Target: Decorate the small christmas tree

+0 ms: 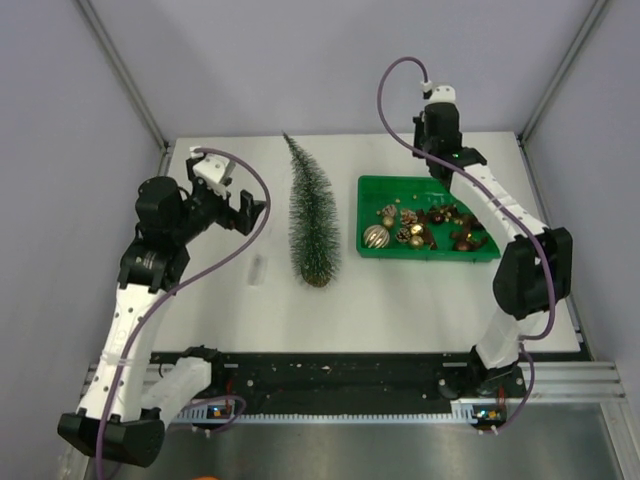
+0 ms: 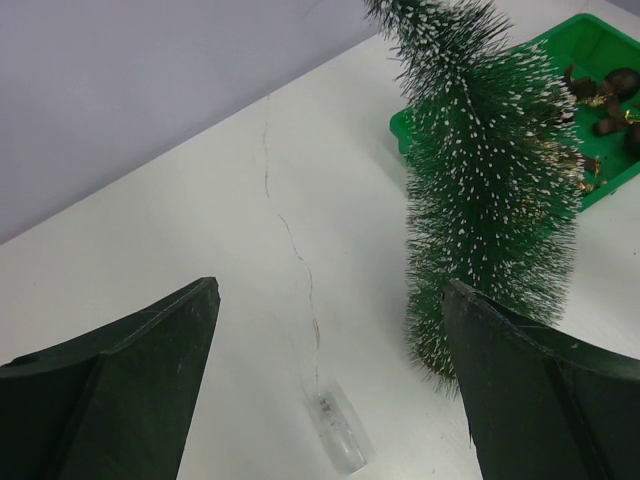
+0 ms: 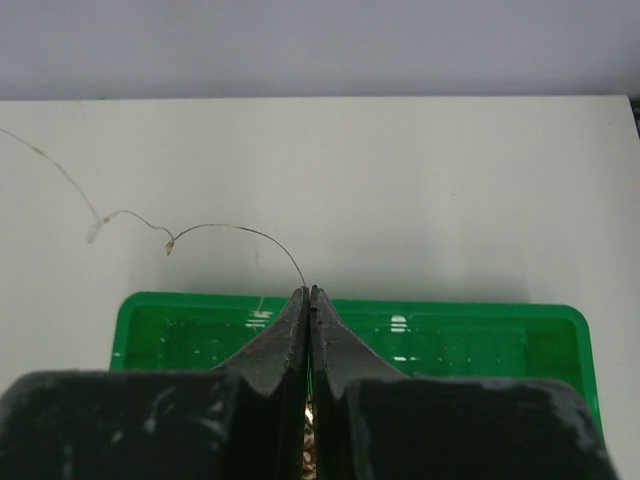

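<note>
The small christmas tree [image 1: 311, 215], dark green and bristly with white tips and a brown base, stands at the table's middle; it also shows in the left wrist view [image 2: 490, 190]. A thin wire light string [image 3: 200, 232] runs across the table to a clear capsule [image 2: 340, 432], which lies left of the tree [image 1: 258, 270]. My right gripper [image 3: 308, 292] is shut on the wire's end above the far rim of the green tray [image 3: 450, 330]; it also shows in the top view [image 1: 437, 170]. My left gripper [image 1: 250, 213] is open and empty, above the capsule [image 2: 330, 290].
The green tray [image 1: 372, 195] right of the tree holds gold baubles [image 1: 376, 237] and several brown pine cones [image 1: 465, 237]. Grey walls close in the table on the left, back and right. The arms' base rail runs along the near edge.
</note>
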Action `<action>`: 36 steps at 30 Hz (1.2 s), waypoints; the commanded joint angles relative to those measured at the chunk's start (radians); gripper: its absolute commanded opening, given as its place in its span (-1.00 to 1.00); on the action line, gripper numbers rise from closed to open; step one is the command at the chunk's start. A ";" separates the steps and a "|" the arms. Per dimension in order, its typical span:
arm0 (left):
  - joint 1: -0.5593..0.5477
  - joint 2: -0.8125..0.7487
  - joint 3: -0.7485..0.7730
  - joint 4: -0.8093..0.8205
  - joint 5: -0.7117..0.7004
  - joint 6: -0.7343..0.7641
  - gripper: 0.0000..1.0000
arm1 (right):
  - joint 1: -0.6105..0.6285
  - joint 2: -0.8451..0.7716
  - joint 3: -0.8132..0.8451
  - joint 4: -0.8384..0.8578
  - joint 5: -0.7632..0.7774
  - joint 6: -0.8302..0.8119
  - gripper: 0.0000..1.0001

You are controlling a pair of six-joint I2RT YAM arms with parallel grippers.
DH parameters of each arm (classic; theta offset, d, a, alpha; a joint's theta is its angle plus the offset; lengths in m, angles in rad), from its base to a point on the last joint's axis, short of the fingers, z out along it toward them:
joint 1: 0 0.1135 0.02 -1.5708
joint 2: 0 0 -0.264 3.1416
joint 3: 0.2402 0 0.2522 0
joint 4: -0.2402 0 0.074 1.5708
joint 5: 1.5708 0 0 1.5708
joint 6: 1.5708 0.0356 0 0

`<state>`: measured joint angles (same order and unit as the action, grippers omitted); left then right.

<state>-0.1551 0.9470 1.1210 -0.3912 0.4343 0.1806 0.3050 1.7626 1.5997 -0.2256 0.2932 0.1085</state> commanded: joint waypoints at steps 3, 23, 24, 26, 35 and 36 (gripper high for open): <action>0.003 -0.138 0.010 0.022 0.027 -0.007 0.97 | -0.027 -0.200 -0.116 -0.027 0.138 0.017 -1.00; -0.305 -0.200 0.062 -0.061 0.174 0.169 0.98 | -0.024 -0.935 -0.567 -0.368 0.302 0.086 -1.00; -0.346 -0.192 0.059 -0.064 0.138 0.192 0.97 | -0.026 -0.980 -0.575 -0.380 0.272 0.083 -1.00; -0.415 -0.171 0.054 -0.067 0.104 0.233 0.98 | -0.024 -1.052 -0.577 -0.412 0.187 0.079 -1.00; -0.529 -0.028 0.076 0.009 0.121 0.258 0.97 | -0.026 -1.357 -0.529 -0.472 -0.448 0.011 -1.00; -0.558 -0.013 0.076 0.020 0.106 0.273 0.97 | -0.024 -1.371 -0.515 -0.483 -0.480 0.007 -1.00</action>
<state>-0.6357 0.9035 1.1717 -0.4534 0.5556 0.3981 0.2810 0.4412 1.0302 -0.6727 0.1108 0.1513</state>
